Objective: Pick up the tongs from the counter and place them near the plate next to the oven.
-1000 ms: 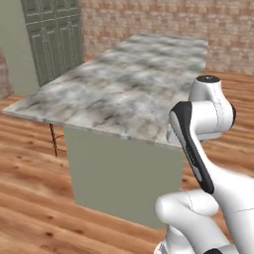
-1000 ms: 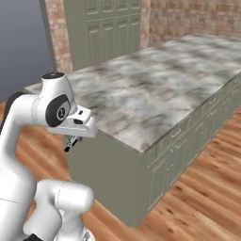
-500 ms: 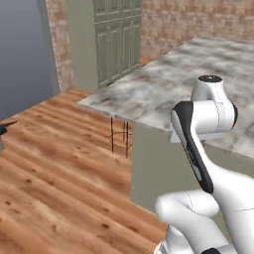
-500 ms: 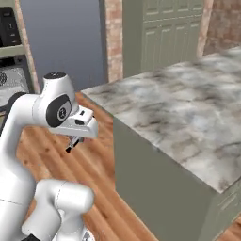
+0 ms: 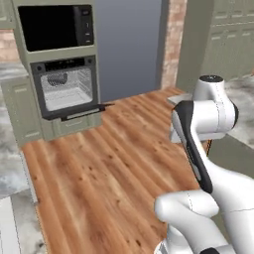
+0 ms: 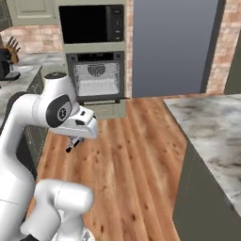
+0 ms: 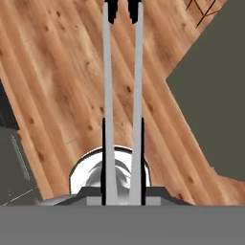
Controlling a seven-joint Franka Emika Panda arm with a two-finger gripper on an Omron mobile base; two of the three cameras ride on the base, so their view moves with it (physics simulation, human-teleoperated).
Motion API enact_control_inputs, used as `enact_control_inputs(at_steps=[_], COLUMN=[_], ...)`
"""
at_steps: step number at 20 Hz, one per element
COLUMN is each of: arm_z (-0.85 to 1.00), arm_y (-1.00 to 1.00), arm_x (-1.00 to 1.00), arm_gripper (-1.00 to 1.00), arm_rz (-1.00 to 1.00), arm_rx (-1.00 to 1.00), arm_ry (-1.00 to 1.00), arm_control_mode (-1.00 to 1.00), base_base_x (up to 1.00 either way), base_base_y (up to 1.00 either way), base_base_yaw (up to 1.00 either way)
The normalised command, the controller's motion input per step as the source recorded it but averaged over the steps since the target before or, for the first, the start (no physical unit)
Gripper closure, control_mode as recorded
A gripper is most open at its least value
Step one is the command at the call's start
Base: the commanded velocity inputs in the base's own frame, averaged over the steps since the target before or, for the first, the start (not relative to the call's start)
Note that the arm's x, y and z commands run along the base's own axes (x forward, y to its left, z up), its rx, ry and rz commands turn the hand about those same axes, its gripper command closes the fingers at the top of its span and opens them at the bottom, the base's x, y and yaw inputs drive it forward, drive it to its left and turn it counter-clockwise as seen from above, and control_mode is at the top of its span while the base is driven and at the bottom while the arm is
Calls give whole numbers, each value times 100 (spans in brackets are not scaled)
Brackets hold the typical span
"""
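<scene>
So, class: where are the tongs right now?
In the hand view the tongs are clamped in the gripper, pointing out over the wooden floor.

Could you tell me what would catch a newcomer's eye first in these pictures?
In the hand view, the thin silver-grey metal tongs with black ends run straight up the middle, held in the shut two-finger gripper above the wooden floor. In the right base view, the large built-in oven with a light grey interior stands against the far wall, beyond the bent white arm at lower left.

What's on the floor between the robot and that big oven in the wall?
Bare wooden floor. In both base views, nothing stands between the arm and the oven. The gripper is shut on the tongs.
</scene>
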Motion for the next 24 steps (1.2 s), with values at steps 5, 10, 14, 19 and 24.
enact_control_inputs(at_steps=[5,10,14,19,24], arm_z=[0,0,0,0,0], arm_y=[0,0,0,0,0], arm_x=[0,0,0,0,0], arm_gripper=[100,100,100,100,100], arm_rz=[0,0,0,0,0], arm_rx=[0,0,0,0,0], arm_ry=[0,0,0,0,0], arm_control_mode=[100,100,100,100,100], base_base_x=[13,0,1,66,95], base_base_y=[-6,0,0,27,35], base_base_yaw=[8,1,0,21,41])
